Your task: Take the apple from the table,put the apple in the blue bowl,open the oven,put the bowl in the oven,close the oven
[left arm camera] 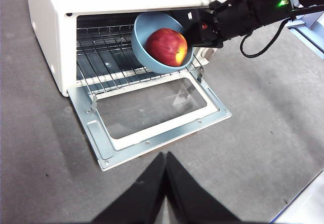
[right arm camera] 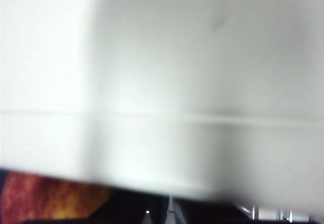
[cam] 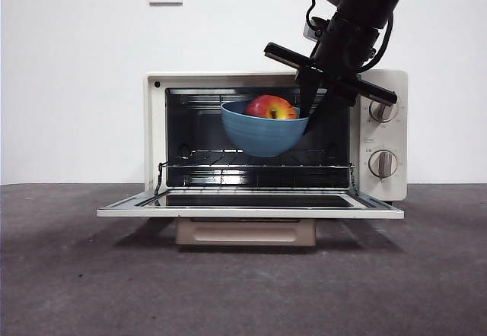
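Right arm (cam: 354,17): matte black housings, looped black cables, one small green indicator light. Left gripper (left arm camera: 165,158): two tapering black jaws.

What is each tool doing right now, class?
Left tool: closed, holding nothing.
Right tool: closed on the round muted-blue bowl's rim, dark red apple inside.

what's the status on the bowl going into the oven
Right hand shut on blue bowl rim, apple inside, held above wire rack. Oven door down flat. Left hand shut, waiting back from the door. Nothing in the way.
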You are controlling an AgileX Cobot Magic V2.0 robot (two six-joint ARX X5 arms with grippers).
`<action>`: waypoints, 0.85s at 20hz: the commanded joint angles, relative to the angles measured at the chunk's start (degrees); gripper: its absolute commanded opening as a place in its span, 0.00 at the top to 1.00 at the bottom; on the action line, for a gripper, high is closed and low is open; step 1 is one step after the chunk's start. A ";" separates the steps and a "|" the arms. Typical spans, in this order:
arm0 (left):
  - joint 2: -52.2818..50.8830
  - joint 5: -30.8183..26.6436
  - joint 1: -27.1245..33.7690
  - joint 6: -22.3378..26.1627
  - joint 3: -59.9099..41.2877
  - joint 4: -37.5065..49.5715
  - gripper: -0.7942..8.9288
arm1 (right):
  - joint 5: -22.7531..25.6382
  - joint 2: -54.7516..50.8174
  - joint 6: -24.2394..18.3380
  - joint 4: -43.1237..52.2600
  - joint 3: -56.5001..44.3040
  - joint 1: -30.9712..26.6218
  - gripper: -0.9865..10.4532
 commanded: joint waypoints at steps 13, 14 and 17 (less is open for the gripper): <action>0.31 0.04 -0.15 0.11 0.46 -0.48 0.91 | 2.47 3.65 4.24 2.99 1.64 1.40 0.79; 0.31 0.04 -0.15 0.11 0.46 -0.48 0.91 | 2.49 3.65 4.02 2.99 1.64 1.46 0.78; 0.31 0.02 -0.15 0.11 0.46 -0.59 0.91 | 2.56 3.21 3.96 2.97 1.64 1.60 0.78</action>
